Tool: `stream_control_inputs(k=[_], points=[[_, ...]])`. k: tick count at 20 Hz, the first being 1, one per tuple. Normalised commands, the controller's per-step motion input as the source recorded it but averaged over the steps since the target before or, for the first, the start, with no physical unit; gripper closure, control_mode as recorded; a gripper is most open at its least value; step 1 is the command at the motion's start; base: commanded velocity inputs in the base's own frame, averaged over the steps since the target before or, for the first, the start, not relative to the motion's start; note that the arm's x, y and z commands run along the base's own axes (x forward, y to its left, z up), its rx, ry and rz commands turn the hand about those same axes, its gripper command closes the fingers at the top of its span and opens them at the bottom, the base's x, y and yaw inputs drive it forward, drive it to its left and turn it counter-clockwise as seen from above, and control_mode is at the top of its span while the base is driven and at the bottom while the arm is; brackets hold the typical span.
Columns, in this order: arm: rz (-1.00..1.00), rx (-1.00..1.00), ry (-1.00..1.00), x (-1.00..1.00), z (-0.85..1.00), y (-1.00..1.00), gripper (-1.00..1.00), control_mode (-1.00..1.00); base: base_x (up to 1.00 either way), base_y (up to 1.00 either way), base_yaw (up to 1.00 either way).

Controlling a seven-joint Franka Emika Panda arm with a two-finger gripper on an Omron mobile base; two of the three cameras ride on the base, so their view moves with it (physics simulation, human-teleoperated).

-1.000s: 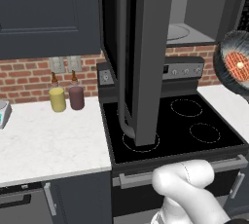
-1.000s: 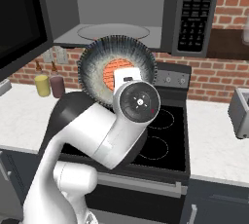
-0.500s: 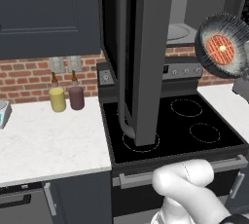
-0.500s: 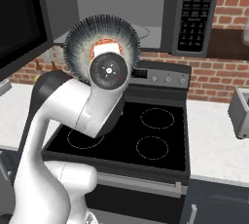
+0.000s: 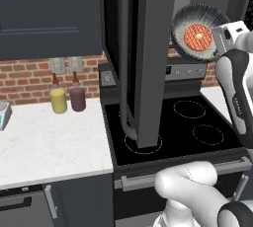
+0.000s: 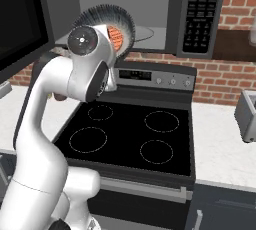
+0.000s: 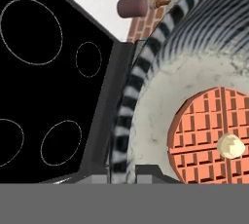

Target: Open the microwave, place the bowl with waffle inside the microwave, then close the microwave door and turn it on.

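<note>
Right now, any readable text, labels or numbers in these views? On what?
None readable.
Microwave keypad: rows of pale marks, too small to read.
Stove display: faint marks, blurred.
Jars: no labels seen.
Bowl and waffle: no markings.

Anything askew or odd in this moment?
Yes: the bowl, clamped at its rim by the gripper, is tipped almost on edge above the stove, yet the waffle sits flat against the bowl's bottom instead of sliding out.
</note>
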Motion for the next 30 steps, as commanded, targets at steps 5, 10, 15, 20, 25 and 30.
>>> stream_control_inputs(k=[5,10,15,20,25,30], points=[[-0.07,0.01,0.07,0.82,0.17,0.1,1.0,-1.0,0.0,0.0,0.0],[0.0,0.08,0.16,0.66,0.15,0.0,1.0,-1.0,0.0,0.0,0.0],[0.0,0.05,0.14,0.7,0.1,0.02,1.0,-1.0,0.0,0.0,0.0],[0.0,0.08,0.07,0.68,0.02,0.08,1.0,-1.0,0.0,0.0,0.0],[0.0,0.09,0.02,0.68,0.0,0.11,1.0,-1.0,0.0,0.0,0.0],[0.0,0.12,0.01,0.59,0.01,0.02,1.0,-1.0,0.0,0.0,0.0]])
